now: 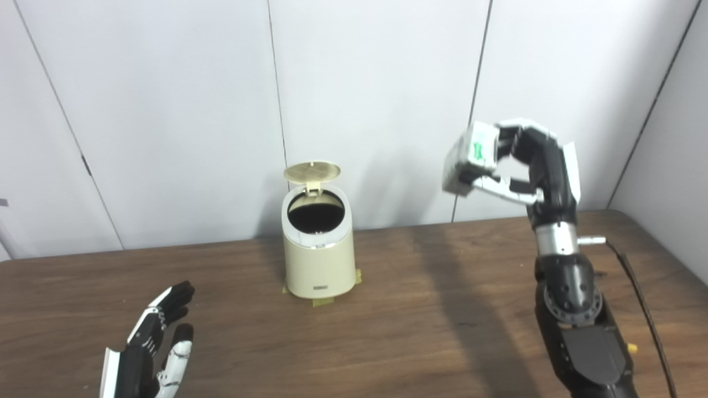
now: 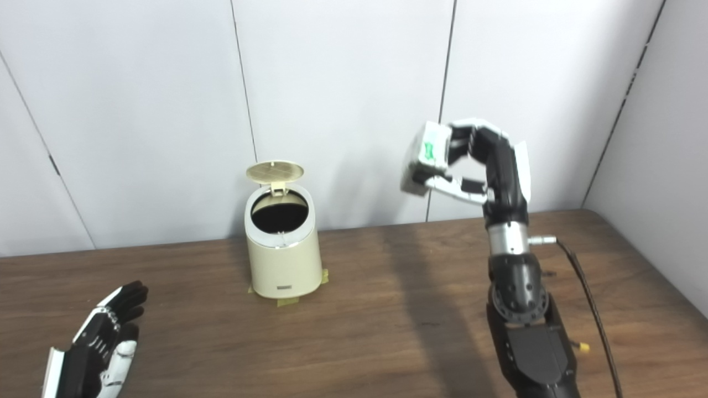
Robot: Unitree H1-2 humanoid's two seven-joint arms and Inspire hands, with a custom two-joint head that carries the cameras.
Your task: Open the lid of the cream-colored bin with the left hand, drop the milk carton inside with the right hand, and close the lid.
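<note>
The cream-colored bin [image 1: 319, 260] stands on the wooden table near the back wall, its round lid [image 1: 312, 172] tipped up and the dark inside showing. High above the table, to the right of the bin, my right hand [image 1: 525, 166] is shut on a small white milk carton [image 1: 469, 157] with green print. The carton is tilted and sits well clear of the bin's mouth. My left hand [image 1: 157, 342] rests low at the front left, open, palm turned inward, holding nothing and far from the bin.
The brown table [image 1: 420, 309] runs the width of the view, its right edge near the side wall. A black cable [image 1: 641, 298] trails along the right arm. Yellow tape marks [image 1: 323, 301] lie under the bin's base. White wall panels stand close behind.
</note>
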